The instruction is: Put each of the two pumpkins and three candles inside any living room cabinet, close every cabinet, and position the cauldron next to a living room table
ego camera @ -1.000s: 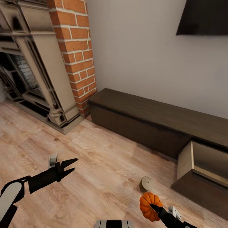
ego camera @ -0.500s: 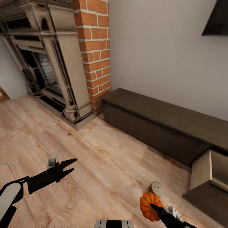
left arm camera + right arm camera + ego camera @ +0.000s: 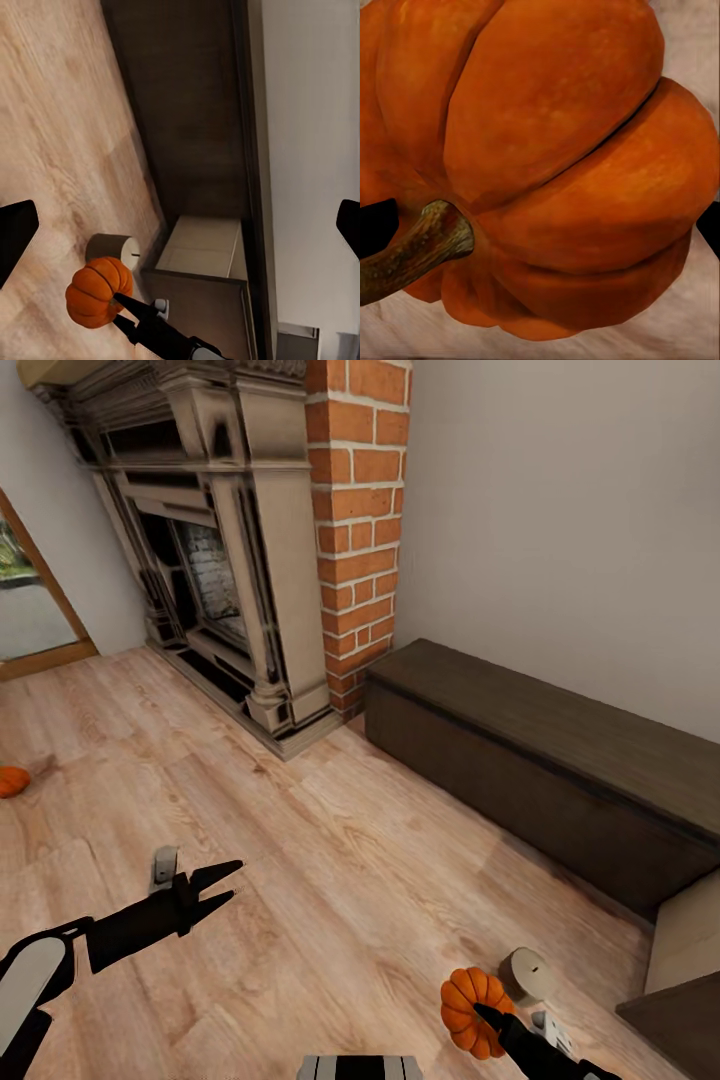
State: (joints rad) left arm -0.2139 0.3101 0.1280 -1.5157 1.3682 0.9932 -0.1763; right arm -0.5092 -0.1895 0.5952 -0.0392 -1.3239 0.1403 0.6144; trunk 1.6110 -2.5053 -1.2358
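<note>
From the head camera, a pale wood-plank floor (image 3: pixel 300 830) runs to a stone fireplace (image 3: pixel 215 550) and a red brick column (image 3: pixel 360 510) against a grey wall. The long dark cabinet (image 3: pixel 530 760) sits along that wall, one drawer (image 3: pixel 690 960) pulled out at its right end. The left gripper (image 3: pixel 225 885) hangs released and empty above the floor. The right gripper (image 3: pixel 478 1015) grasps a pumpkin (image 3: pixel 470 1005), with a candle (image 3: pixel 525 972) on the floor just beside it. A second pumpkin (image 3: pixel 10 781) lies far left near a glass door.

The left wrist camera shows the held pumpkin, candle and pale drawer interior (image 3: pixel 202 244).

The right wrist camera sees the pumpkin close; the surface behind is probably floor.
</note>
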